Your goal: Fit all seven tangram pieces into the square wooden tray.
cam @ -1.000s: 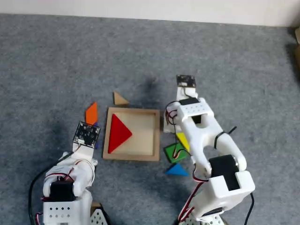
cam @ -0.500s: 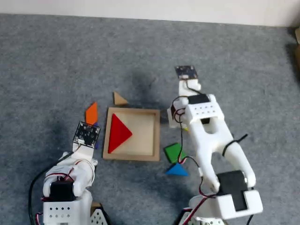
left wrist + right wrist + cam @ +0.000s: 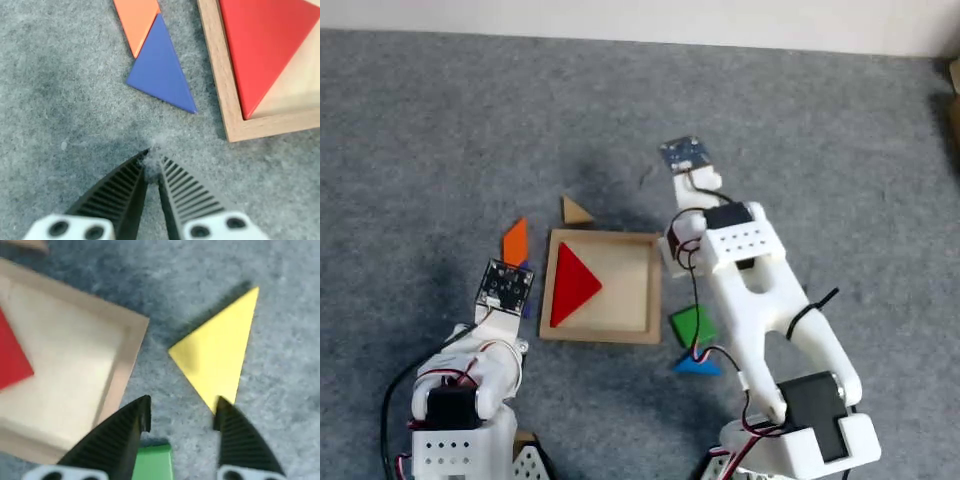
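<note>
Motion on the right: within 1 second the right gripper (image 3: 182, 402) has swung toward the tray (image 3: 127, 357), jaws wide and empty, yellow triangle (image 3: 217, 350) just ahead, so pickup looks next; the left gripper (image 3: 152, 157) sits all but closed, empty, blue triangle (image 3: 162, 75) ahead.

Left wrist view: orange piece (image 3: 136, 20), red triangle (image 3: 265, 45) and wooden tray (image 3: 220, 90) all cut off by frame edge.

Right wrist view: green square (image 3: 155, 462) half off edge, partly behind right gripper (image 3: 183, 407). Tan piece (image 3: 25, 244) is just a corner.

High view: dark blue triangle (image 3: 526, 309) mostly under left arm (image 3: 507, 287). Cable (image 3: 698, 335) crosses light blue triangle (image 3: 698, 366).
</note>
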Controlling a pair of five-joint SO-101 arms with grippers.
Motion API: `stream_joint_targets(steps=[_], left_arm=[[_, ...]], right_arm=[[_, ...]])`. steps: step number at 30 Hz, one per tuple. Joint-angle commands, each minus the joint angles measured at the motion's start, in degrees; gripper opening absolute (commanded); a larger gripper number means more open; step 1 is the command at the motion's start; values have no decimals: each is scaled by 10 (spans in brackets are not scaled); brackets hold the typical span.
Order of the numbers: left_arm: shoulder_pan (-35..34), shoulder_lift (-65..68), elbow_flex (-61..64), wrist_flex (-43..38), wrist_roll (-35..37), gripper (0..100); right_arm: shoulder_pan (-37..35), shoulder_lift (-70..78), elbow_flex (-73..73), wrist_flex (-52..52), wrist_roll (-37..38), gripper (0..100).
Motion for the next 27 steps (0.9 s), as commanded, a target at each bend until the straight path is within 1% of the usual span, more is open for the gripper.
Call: stream_joint_targets(steps=[1,3,8,14,17,21,27], left_arm=[[-6,-2,11,4,3,5],[-6,-2,11,4,3,5],[-6,-2,11,4,3,5],[-6,-2,11,4,3,5],[-6,-2,11,4,3,5],[-6,-2,11,4,3,5],[-6,-2,11,4,3,5]], right_arm=[[10,-17,-41,-21,-65,345],[8,8,-66,-21,-86,380],[7,109,-149,-17,-102,380],[7,214,-260,53,-106,380],[8,256,-299,62,-109,380],[15,291,-320,64,-106,380],[33,296,-320,63,-105,380]])
